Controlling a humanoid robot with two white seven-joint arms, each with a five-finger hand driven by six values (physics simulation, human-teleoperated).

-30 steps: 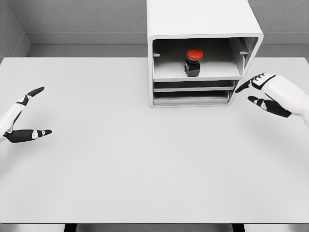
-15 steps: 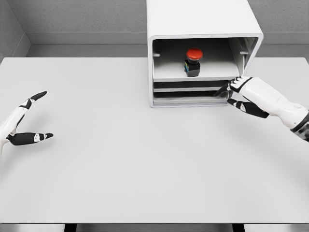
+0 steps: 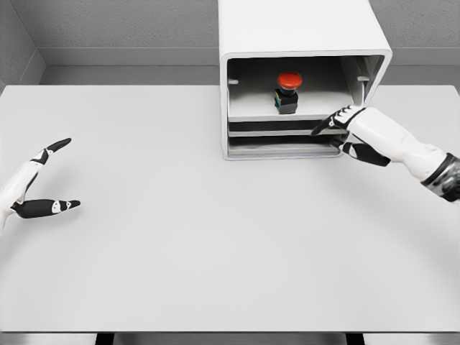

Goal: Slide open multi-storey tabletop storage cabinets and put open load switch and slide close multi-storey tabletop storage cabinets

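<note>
Reaching across the cabinet (image 3: 302, 43) front, right hand (image 3: 352, 129) fingers spread at drawer edge, left hand (image 3: 32, 183) spread, resting apart

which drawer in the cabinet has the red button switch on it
The top drawer: the switch stands on it, while the two lower drawers show only their front edges.

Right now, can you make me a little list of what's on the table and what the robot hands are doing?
table: grey, holds the cabinet
cabinet: white, at the back, top drawer looks slid out
switch: red button on a black base, standing upright in the top drawer
right robot hand: open, fingers at the drawer fronts
left robot hand: open, over the table's left side, holding nothing
</note>
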